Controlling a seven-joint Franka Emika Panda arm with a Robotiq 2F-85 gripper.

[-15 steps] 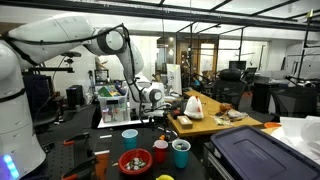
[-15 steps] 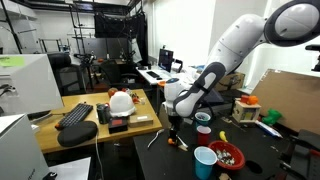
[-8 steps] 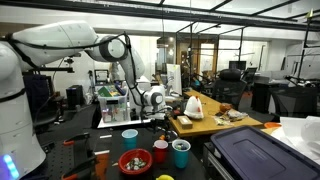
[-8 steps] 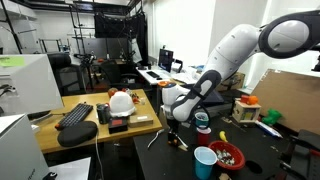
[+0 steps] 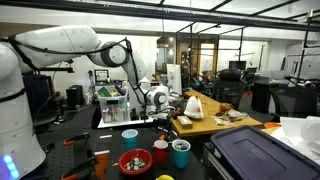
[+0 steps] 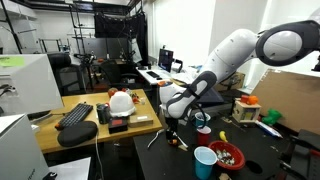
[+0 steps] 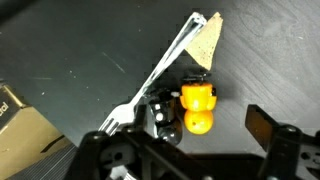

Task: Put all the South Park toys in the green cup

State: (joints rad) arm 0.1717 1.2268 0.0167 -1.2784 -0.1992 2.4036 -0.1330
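Observation:
In the wrist view an orange South Park toy (image 7: 197, 106) lies on the dark table, between the jaws of my open gripper (image 7: 208, 122). The right finger (image 7: 265, 125) stands clear of the toy. A dark shape (image 7: 165, 115) sits tight against the toy's left side, and I cannot tell what it is. In both exterior views the gripper (image 5: 156, 100) (image 6: 171, 117) hangs low over the black table, pointing down. The green cup (image 5: 181, 153) stands upright at the table's front, next to a red cup (image 5: 160, 152). Nothing is held.
A metal fork (image 7: 165, 70) and a tan wedge (image 7: 207, 45) lie just beyond the toy. A cardboard box corner (image 7: 20, 120) is close by. A light-blue cup (image 5: 130, 137) (image 6: 204, 160) and a red bowl (image 5: 133, 162) (image 6: 227, 155) stand nearby. A cluttered wooden desk (image 5: 200, 125) adjoins the table.
The arm's upper links have swung lower and the gripper has shifted slightly toward the table. The jaws stay open.

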